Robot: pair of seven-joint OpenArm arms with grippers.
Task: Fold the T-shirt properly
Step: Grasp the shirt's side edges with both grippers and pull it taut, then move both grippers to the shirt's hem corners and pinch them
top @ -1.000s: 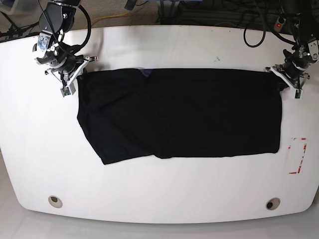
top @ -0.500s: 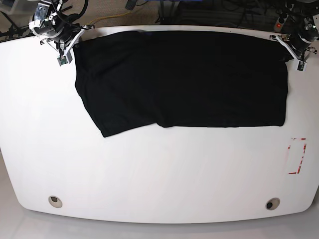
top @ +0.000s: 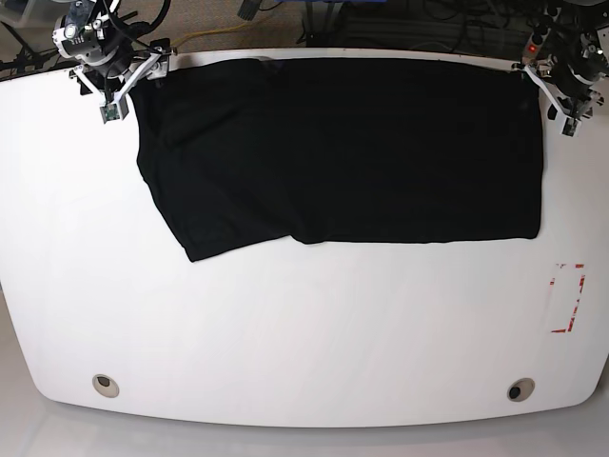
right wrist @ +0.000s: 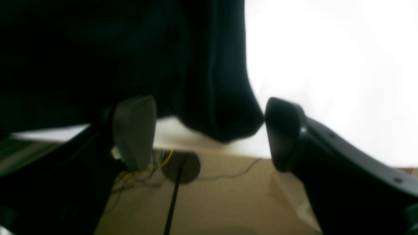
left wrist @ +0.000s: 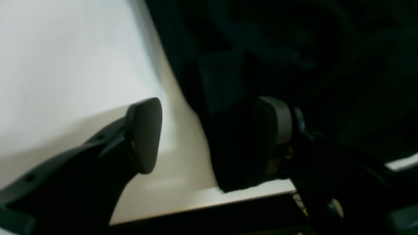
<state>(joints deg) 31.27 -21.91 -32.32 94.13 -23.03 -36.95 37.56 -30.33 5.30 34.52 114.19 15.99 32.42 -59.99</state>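
The black T-shirt [top: 343, 143] lies spread flat along the far side of the white table [top: 304, 333], a sleeve angling out at its near left. My right gripper [top: 133, 86] is at the shirt's far left corner. In the right wrist view its jaws stand open, and that cloth corner [right wrist: 225, 124] sags between the pads [right wrist: 135, 130] at the table's edge. My left gripper [top: 550, 95] is at the far right corner. In the left wrist view it is open too, the cloth [left wrist: 235, 147] lying against one pad [left wrist: 274, 124].
A red-marked rectangle [top: 568, 298] sits near the table's right edge. Two round holes [top: 106, 385] [top: 520, 389] are near the front edge. Cables lie on the floor beyond the far edge, right behind both grippers.
Both grippers carried the shirt's far corners back toward the table's far edge, then opened and let the cloth go. The shirt now lies farther back.
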